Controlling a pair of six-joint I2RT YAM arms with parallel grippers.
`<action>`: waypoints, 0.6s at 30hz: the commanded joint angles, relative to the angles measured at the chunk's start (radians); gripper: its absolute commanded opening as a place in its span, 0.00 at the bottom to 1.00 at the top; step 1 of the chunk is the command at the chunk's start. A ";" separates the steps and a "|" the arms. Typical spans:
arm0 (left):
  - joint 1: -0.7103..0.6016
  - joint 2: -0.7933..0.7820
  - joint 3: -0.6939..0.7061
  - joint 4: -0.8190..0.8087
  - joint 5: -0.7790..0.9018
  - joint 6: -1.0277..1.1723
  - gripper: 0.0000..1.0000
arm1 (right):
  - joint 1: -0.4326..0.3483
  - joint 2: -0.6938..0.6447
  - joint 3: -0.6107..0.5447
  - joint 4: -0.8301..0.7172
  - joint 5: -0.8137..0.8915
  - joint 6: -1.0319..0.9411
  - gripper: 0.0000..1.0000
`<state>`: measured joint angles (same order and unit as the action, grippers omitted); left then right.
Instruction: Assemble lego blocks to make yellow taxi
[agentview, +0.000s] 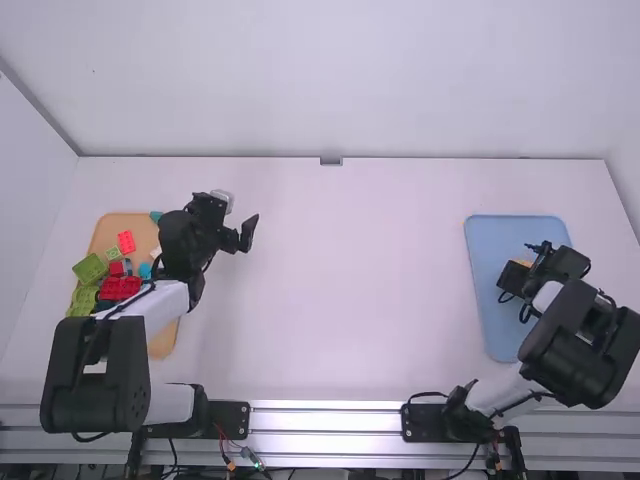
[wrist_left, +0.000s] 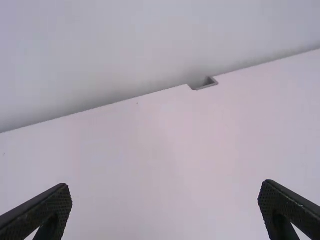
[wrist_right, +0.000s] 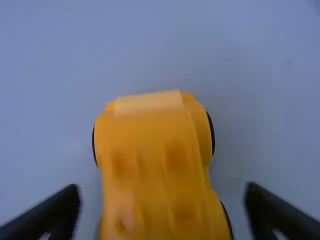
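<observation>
In the high view my left gripper (agentview: 243, 236) is above the table just right of the orange tray, its fingers spread. My left gripper (wrist_left: 165, 200) has bare table between its open fingers in its wrist view. Over the blue tray is my right gripper (agentview: 525, 264), with a bit of the yellow-orange toy car (agentview: 523, 262) showing beside it. The right wrist view has the car (wrist_right: 150, 150), with dark wheels and studs on top, between the open fingers of my right gripper (wrist_right: 162, 194); gaps separate it from both.
The orange tray (agentview: 162, 343) at the left holds several green, red and blue blocks (agentview: 120, 288), partly under the left arm. The blue tray (agentview: 487, 300) lies at the right, partly covered by the right arm. White walls stand behind and left of the table (agentview: 330, 300).
</observation>
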<state>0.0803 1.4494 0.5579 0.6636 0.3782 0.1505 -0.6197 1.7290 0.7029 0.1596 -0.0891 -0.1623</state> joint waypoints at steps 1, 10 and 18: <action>-0.010 -0.004 -0.008 -0.003 -0.056 -0.052 0.99 | 0.032 -0.039 0.010 -0.029 0.077 0.028 0.99; -0.033 -0.125 0.035 -0.173 -0.110 -0.034 0.99 | 0.173 -0.273 0.010 -0.173 0.169 0.027 0.99; -0.022 -0.369 0.059 -0.230 -0.107 -0.249 0.99 | 0.327 -0.595 0.010 -0.285 0.168 0.028 0.99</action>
<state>0.0494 1.1561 0.5934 0.4313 0.2752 0.0257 -0.3309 1.2156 0.7029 -0.1085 0.0704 -0.1379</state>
